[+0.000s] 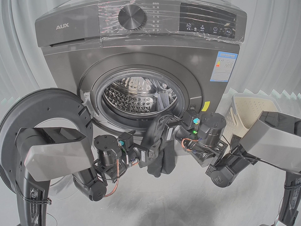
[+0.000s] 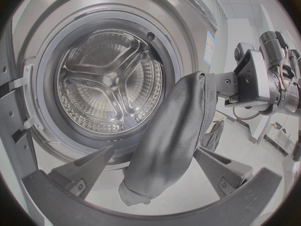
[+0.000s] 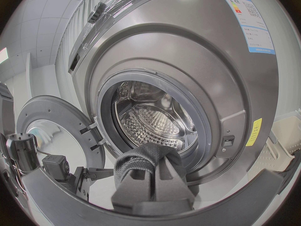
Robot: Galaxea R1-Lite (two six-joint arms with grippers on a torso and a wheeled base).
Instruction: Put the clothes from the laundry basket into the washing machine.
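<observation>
Right claw (image 3: 155,165) is pinched tight on a dark garment (image 2: 169,126), gripping its top fold. That arm comes in from the basket side, wrist roughly level, claw aimed at the lower rim of the washing machine (image 1: 62,63) opening. Left claw (image 2: 153,149) is spread wide, fingers (image 2: 84,170) either side of the hanging cloth and not clamped on it; can't tell if either finger touches it. Left arm sits low, elbow down, forearm angled up toward the right claw, so both claws meet just below the opening.

Garment: hangs from the right claw in front of the machine, lower end free above the floor (image 1: 175,198). Top fold sits at the door seal's lower lip, outside the drum (image 2: 106,79).

Containers: drum shows bare perforated steel and paddles. Door (image 1: 40,107) is swung wide open to the robot's left. Laundry basket (image 1: 250,107), pale and perforated, stands just beside the machine on the right. Its inside is largely hidden behind the right arm; the visible wall is bare.

Views: head view gives both arms, the control knob (image 1: 131,17) and the blue label (image 1: 223,66). Left wrist view looks square into the drum, with the right claw side-on. Right wrist view gives the pinch close up, plus the left claw farther off by the door.
</observation>
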